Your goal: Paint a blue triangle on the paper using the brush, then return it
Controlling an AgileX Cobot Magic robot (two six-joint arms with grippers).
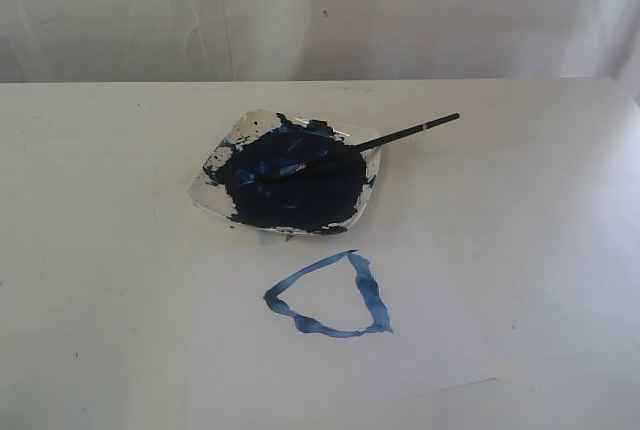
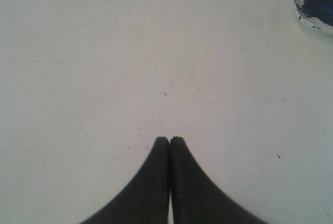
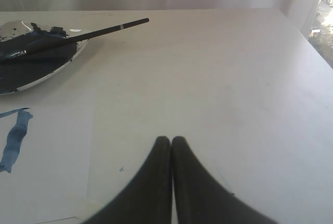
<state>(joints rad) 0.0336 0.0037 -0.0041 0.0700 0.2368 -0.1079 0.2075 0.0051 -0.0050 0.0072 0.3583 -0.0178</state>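
So, one brush (image 1: 400,135) is seen, laid across the one square plate (image 1: 205,186). Its bristle end is sunk in the dark blue paint and its handle is poked out past the rim over the table (image 1: 100,200). One blue triangle (image 1: 368,290) is painted on the single sheet of paper (image 1: 430,350), which is spread flat just in front of the plate. Two grippers are counted: the left gripper (image 2: 169,139) and the right gripper (image 3: 170,139) are each pressed together with nothing pinched, and both are held over the tabletop, well apart from the brush.

Brush (image 1: 362,146) on the plate (image 1: 204,193), plate behind the paper (image 1: 425,350), triangle (image 1: 369,292) on the paper.
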